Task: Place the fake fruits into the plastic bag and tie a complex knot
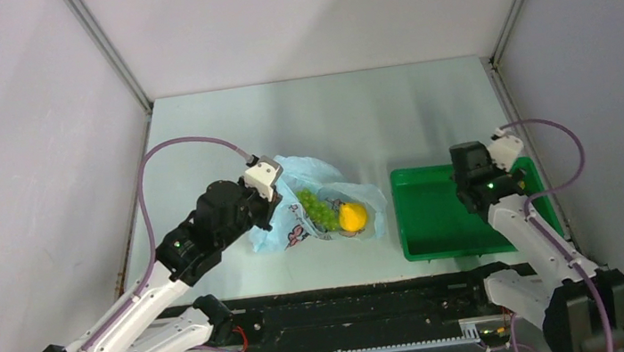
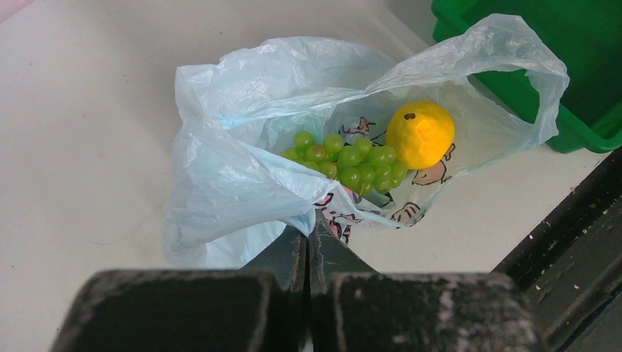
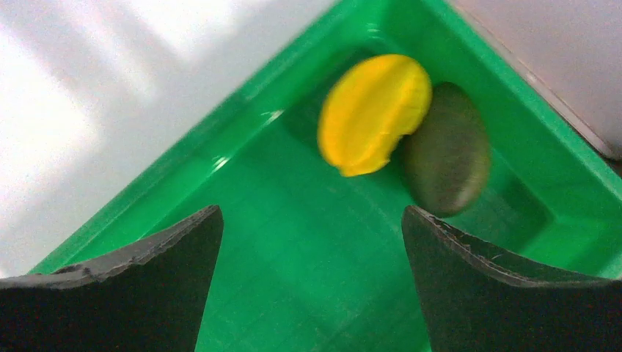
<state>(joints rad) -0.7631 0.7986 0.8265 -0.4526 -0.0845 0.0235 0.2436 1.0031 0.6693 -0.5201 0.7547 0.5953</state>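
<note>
Left hand tight on plastic bag edge; right hand wide, empty, over blurred yellow fruit

Plastic bag: thin translucent film, heavily crinkled, soft glints seen on the creases; the print is seen through it. Grapes: smooth, glossy plastic, a highlight noted on each berry. Yellow fruit beside them: matt, finely dimpled skin. Green tray, on the right: hard moulded plastic, smooth and glossy; light streaks are reflected in its floor. In it, a yellow ridged fruit is seen as matt; the dark green oval fruit touching it is smooth, with a dull sheen. Left gripper and right gripper: matt black finger faces, rough grainy edges, pale scuffs noted on the left one. Table: smooth, pale, low sheen.
</note>
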